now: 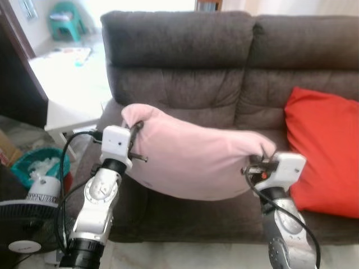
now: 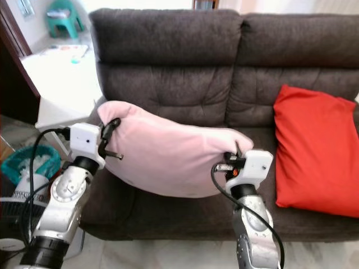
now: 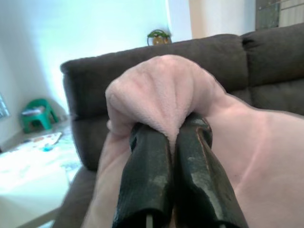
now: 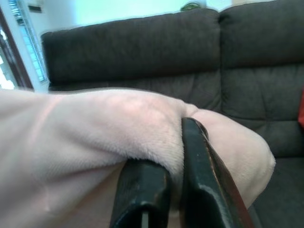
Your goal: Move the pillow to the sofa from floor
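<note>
- Left arm (image 1: 95, 207): silver, raised forward and upward, black cable looping beside the wrist.
- Left gripper (image 1: 136, 130): black fingers (image 3: 147, 185) pressed together, pinching a fold at the pillow (image 1: 196, 157) corner.
- Right arm (image 1: 286, 224): silver, raised forward, cable along the forearm.
- Right gripper (image 1: 259, 162): fingers (image 4: 199, 180) clamped on the pillow's opposite corner.

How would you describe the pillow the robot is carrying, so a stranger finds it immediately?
Look at the dark brown sofa. In front of its left seat, the pink pillow hangs between two grippers. Unlike the red pillow resting on the right seat, it is pale, plush and held up.
</note>
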`<state>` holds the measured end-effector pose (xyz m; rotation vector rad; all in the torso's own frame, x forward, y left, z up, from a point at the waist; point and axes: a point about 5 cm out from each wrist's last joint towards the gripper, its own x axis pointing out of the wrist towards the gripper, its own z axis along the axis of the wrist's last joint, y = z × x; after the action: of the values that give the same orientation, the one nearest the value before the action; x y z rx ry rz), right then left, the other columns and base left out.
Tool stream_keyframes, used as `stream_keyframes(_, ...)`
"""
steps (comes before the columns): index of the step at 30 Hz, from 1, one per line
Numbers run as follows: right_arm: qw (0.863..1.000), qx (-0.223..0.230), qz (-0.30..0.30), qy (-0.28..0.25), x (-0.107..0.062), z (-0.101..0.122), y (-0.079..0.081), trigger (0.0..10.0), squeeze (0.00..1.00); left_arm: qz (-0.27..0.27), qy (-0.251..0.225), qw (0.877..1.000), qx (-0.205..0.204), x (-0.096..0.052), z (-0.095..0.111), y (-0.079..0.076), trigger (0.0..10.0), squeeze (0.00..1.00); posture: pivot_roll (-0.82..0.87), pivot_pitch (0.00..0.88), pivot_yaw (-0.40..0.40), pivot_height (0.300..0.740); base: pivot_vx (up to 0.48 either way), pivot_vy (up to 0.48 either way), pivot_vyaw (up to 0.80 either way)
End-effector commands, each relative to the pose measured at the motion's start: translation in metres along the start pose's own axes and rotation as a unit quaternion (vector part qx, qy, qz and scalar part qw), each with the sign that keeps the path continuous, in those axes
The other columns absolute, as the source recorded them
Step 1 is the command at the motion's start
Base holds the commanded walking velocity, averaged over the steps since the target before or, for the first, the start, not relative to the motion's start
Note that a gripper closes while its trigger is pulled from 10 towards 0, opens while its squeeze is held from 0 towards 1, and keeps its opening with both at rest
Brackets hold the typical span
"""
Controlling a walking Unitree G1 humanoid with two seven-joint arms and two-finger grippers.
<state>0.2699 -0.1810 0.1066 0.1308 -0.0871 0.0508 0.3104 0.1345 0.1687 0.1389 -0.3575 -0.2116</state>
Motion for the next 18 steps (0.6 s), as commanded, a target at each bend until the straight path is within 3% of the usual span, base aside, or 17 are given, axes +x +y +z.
stream_keyframes(1,0.999,0.0,0.008,-0.044,0.0063,0.0176,0.0038,10.0,0.0,0.002,-0.018,1.0,0.01,0.0026,0.0089,0.0045,10.0,0.0,0.05,0.024,-0.012,0.74,0.334,0.0,0.77)
stream_keyframes(3,0.999,-0.001,0.007,-0.044,0.0067,0.0176,0.0032,10.0,0.0,0.0,-0.017,1.0,0.009,0.0027,0.0086,0.0033,10.0,0.0,0.05,0.023,-0.012,0.74,0.33,0.0,0.69)
stream_keyframes(11,0.999,-0.012,0.014,-0.041,0.0081,0.0182,0.0017,10.0,0.0,-0.016,-0.017,1.0,0.005,0.0023,0.008,-0.0021,10.0,0.0,0.04,0.017,-0.012,0.74,0.035,0.0,0.0)
stream_keyframes(18,0.999,-0.013,0.014,-0.039,0.0084,0.0174,0.001,10.0,0.0,-0.02,-0.014,1.0,0.001,0.0025,0.0069,-0.0045,10.0,0.0,0.04,0.014,-0.012,0.74,0.0,0.0,0.77)
